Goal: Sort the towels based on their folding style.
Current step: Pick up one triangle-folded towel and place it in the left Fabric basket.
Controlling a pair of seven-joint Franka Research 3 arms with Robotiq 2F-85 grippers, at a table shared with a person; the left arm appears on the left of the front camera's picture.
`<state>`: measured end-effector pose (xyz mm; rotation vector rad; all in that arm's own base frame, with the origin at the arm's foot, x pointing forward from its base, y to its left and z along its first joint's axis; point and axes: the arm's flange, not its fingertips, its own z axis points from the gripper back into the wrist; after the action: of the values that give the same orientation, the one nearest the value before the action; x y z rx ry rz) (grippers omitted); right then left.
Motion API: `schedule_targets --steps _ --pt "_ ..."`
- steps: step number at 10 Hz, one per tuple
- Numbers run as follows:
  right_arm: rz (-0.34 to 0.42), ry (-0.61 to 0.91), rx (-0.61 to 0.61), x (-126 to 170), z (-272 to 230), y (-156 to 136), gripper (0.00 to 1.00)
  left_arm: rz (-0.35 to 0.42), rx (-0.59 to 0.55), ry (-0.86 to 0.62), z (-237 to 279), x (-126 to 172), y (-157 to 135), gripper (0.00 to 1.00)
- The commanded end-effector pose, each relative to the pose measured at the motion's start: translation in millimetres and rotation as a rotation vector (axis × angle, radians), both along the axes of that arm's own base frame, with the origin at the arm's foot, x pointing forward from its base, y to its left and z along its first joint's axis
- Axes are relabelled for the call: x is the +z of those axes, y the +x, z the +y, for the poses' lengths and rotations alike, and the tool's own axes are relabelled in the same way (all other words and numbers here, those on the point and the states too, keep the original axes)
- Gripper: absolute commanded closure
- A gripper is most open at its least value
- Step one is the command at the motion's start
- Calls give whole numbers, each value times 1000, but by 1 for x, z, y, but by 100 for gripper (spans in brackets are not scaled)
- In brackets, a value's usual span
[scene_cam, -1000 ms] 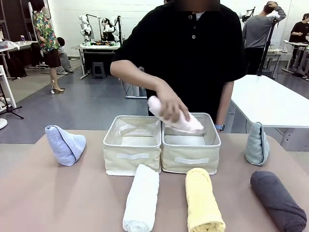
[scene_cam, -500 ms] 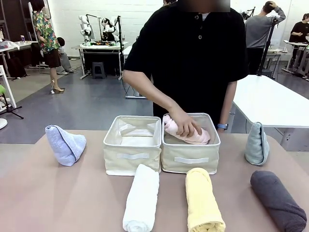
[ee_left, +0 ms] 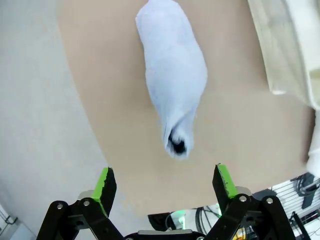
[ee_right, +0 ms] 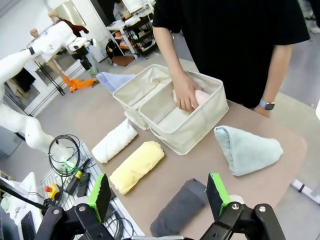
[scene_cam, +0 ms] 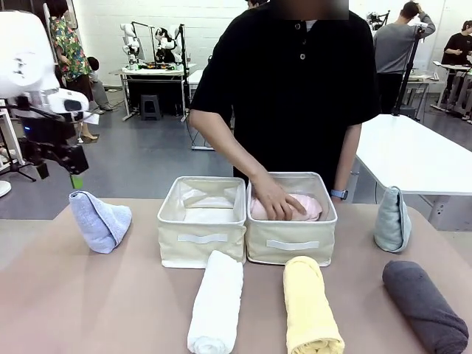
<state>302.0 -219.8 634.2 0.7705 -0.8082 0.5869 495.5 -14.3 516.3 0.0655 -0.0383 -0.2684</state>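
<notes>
My left gripper point(scene_cam: 59, 175) hangs open above the light blue wedge towel point(scene_cam: 99, 220), which lies below its spread fingers in the left wrist view point(ee_left: 172, 75). The person's hand point(scene_cam: 274, 200) presses a pink rolled towel point(scene_cam: 304, 207) into the right cream bin point(scene_cam: 291, 247). White point(scene_cam: 216, 302), yellow point(scene_cam: 311, 306) and dark grey point(scene_cam: 424, 306) rolls lie along the near edge. A pale teal wedge point(scene_cam: 391, 220) stands at the right. My right gripper point(ee_right: 158, 194) is open, high above the grey roll point(ee_right: 182, 207) and teal wedge point(ee_right: 247, 150).
The left cream bin point(scene_cam: 203, 240) stands against the right one at the table's middle. The person stands at the far side behind the bins. A second table point(scene_cam: 413, 151) is off to the right. Cables and a rack point(ee_right: 65, 160) lie beyond the near edge.
The person has lowered the pink roll from above the right bin down into it. My left arm has come into the front view at the upper left, above the blue wedge.
</notes>
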Motion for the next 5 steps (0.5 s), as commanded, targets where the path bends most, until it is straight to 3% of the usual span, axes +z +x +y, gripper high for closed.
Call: schedule_targets --steps 1,5 --pt "-14 17 7 1 -2 1 0 3 14 -81 -1 7 25 0" --pt "-14 17 7 1 -2 1 0 -3 37 -94 12 -27 48 0"
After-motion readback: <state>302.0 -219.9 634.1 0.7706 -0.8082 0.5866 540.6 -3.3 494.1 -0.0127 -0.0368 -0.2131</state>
